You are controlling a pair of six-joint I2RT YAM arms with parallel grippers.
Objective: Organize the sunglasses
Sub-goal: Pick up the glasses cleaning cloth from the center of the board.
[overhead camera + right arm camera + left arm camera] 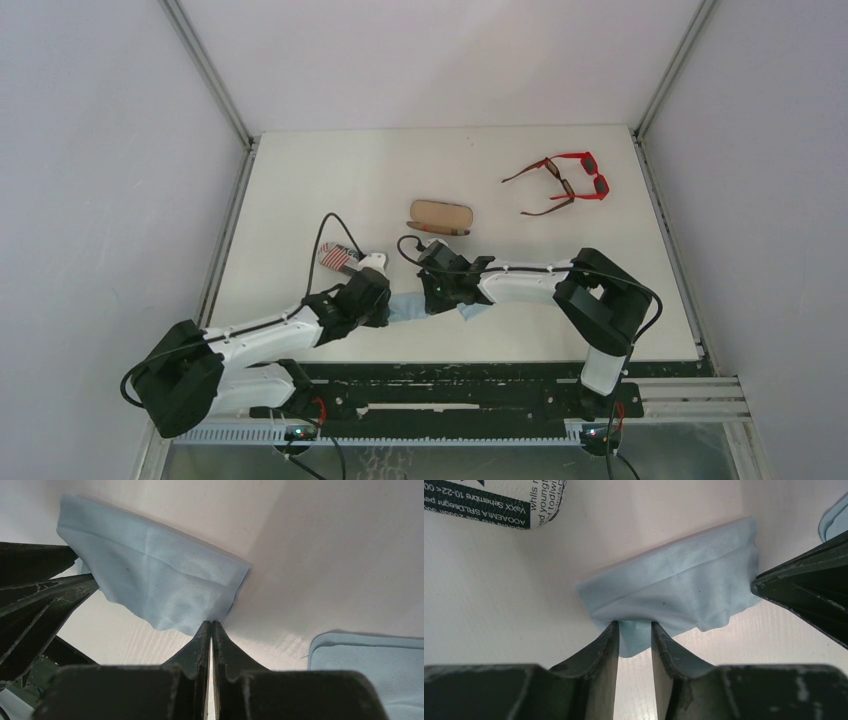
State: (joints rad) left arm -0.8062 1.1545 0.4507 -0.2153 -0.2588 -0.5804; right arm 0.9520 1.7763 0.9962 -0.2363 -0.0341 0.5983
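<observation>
The red sunglasses (588,172) and the slimmer dark brown sunglasses (556,193) lie together, temple arms unfolded, at the far right of the table, away from both grippers. My left gripper (385,300) (635,625) and right gripper (432,290) (211,622) face each other near the front middle. They hold a light blue cloth (674,575) (160,580) between them. The right jaws are pinched shut on its edge. The left jaws stand slightly apart with a fold of the cloth between them.
A brown oval case (440,215) lies mid-table. A flag-print case (338,258) (499,500) lies just beyond my left gripper. A second light blue cloth (472,313) (370,665) lies flat by my right gripper. Walls enclose the table (300,180) on three sides.
</observation>
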